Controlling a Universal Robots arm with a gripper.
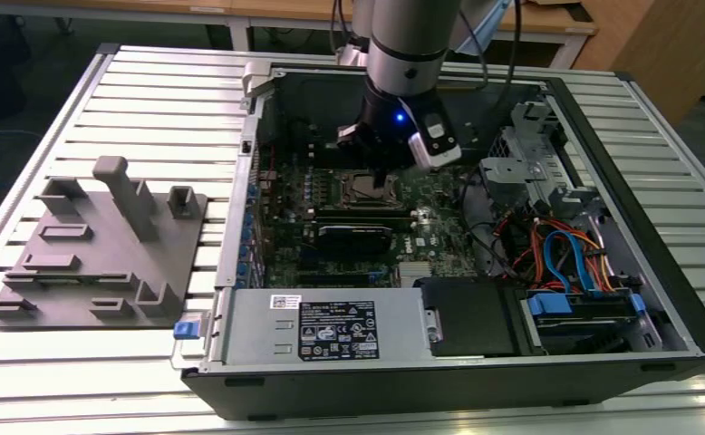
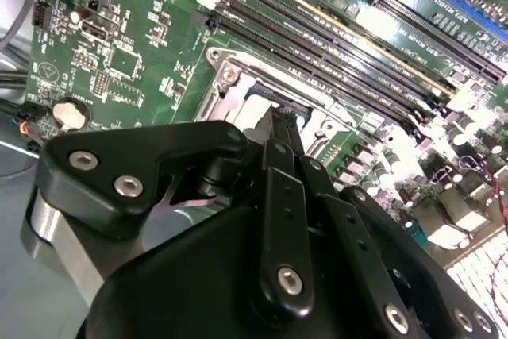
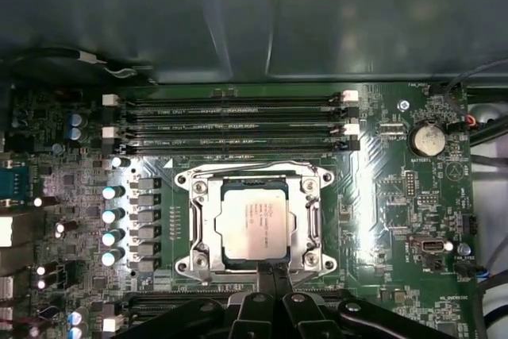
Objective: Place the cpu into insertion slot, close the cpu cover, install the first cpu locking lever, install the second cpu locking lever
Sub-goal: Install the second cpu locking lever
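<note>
Jaws shut — gripper (image 3: 272,275) touching cpu cover (image 3: 198,224).

We see a ribbed, pale metal tabletop (image 1: 147,86) under even indoor light. Beyond its far edge runs a wooden desk (image 1: 268,14) over a dark floor (image 1: 38,41). At the exterior view's right stands a light wooden cabinet panel (image 1: 661,45).

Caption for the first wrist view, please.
CPU seated in the socket under the cover, gripper at the socket's edge.
</note>
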